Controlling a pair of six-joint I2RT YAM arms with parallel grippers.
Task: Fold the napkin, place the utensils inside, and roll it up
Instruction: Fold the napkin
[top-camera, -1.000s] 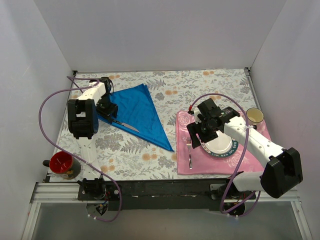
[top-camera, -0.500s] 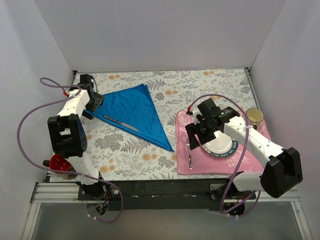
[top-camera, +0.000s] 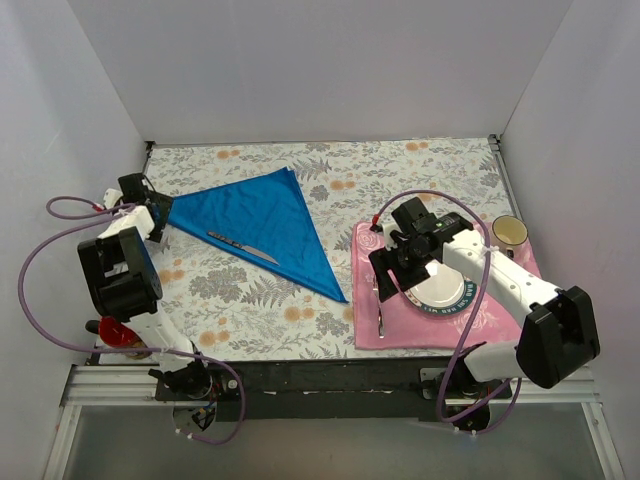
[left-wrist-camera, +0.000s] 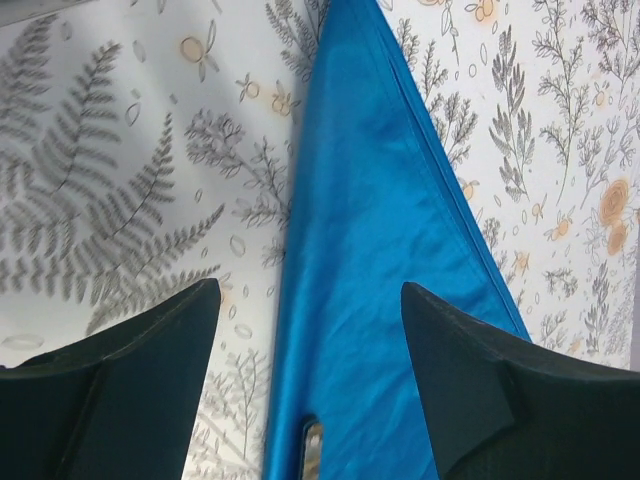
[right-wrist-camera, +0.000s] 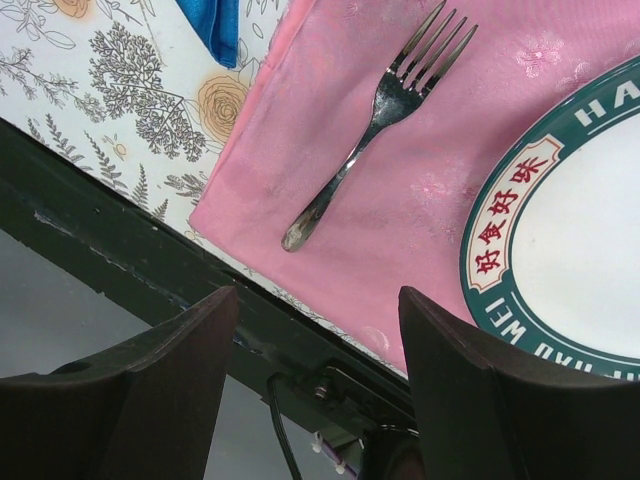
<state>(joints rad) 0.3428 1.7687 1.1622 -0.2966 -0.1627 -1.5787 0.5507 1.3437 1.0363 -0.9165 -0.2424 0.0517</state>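
— Any cups out?
— A red cup (top-camera: 120, 329) at the table's (top-camera: 400, 170) near left corner, a tan cup (top-camera: 510, 232) by the pink mat's (top-camera: 400, 328) far right corner; contents unreadable
— The napkin?
— The napkin (top-camera: 265, 218) is a folded triangle left of centre, with the knife (top-camera: 243, 247) lying on it. The left gripper (left-wrist-camera: 310, 310) stands wide at its left tip by the wall, empty
— Right side?
— The right gripper (right-wrist-camera: 318, 300), also wide, hovers over the fork (right-wrist-camera: 375, 120) beside the plate (right-wrist-camera: 560, 250), near the front edge
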